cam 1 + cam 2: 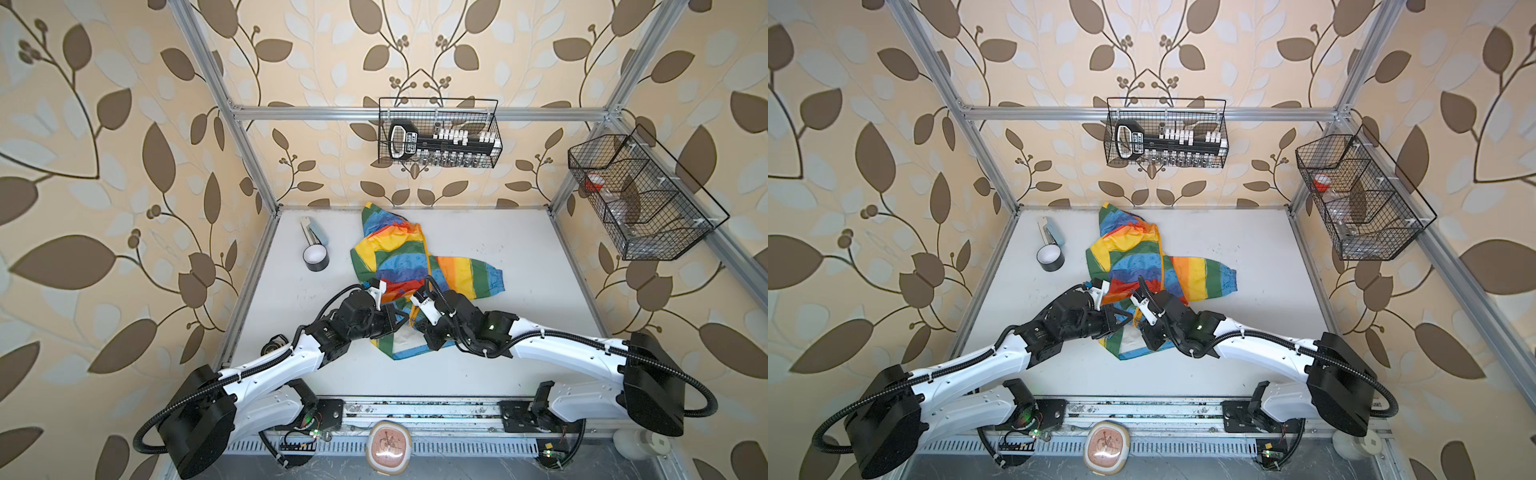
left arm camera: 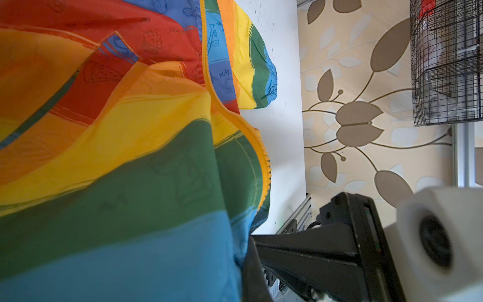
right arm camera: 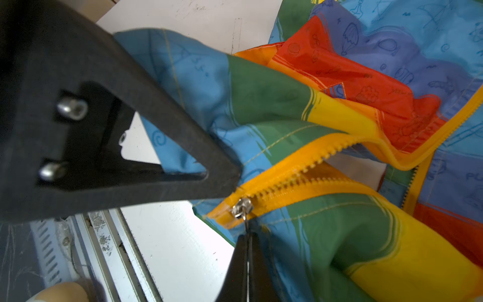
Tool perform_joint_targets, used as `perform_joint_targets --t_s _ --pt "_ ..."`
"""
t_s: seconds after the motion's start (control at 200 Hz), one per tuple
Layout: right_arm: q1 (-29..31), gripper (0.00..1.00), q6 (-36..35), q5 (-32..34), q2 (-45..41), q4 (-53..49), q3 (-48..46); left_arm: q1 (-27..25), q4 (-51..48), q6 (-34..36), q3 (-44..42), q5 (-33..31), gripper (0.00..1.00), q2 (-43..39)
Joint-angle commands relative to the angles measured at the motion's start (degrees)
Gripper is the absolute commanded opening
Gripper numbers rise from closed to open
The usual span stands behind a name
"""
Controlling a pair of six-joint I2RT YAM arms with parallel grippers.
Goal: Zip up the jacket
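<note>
The rainbow jacket [image 1: 399,262] [image 1: 1133,262] lies crumpled mid-table in both top views, its orange zipper [image 3: 300,180] parted above the silver slider [image 3: 241,208], which sits at the bottom end. My right gripper [image 3: 247,234] [image 1: 419,327] is shut on the slider's thin metal pull tab. My left gripper [image 2: 246,257] [image 1: 401,319] is shut on the blue hem of the jacket [image 2: 130,235] right beside the zipper's bottom end. Its black finger [image 3: 183,146] reaches the hem close to the slider. The two grippers nearly meet over the near hem.
A black tape roll [image 1: 316,259] and a pale blue and white tool [image 1: 313,232] lie at the table's back left. Wire baskets hang on the back wall [image 1: 438,133] and the right frame [image 1: 640,199]. A metal rail [image 1: 415,409] runs along the front edge.
</note>
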Motion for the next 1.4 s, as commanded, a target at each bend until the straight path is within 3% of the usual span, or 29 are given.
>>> perform_joint_targets --t_s 0.0,0.92,1.285,1.35,1.395 --pt "-1.1 0.0 0.3 0.6 -1.3 0.4 -0.8 0.1 1.3 0.4 1.2 2.1 0.0 -0.5" --pt "-3.9 0.0 2.6 3.7 -1.6 -0.9 0.4 0.1 -2.8 2.5 -0.1 5.2 0.0 -2.1" --pt "-3.5 0.0 2.6 0.7 -2.1 -0.1 0.0 0.1 -1.6 1.0 0.0 2.6 0.0 -2.3" --pt "-3.5 0.0 2.6 0.6 -2.2 0.0 -0.2 0.1 -1.1 0.4 0.2 2.2 0.14 -2.1" --pt "-3.5 0.0 2.6 0.4 -2.2 0.1 -0.2 0.1 -1.0 -0.3 0.2 1.8 0.29 -2.1"
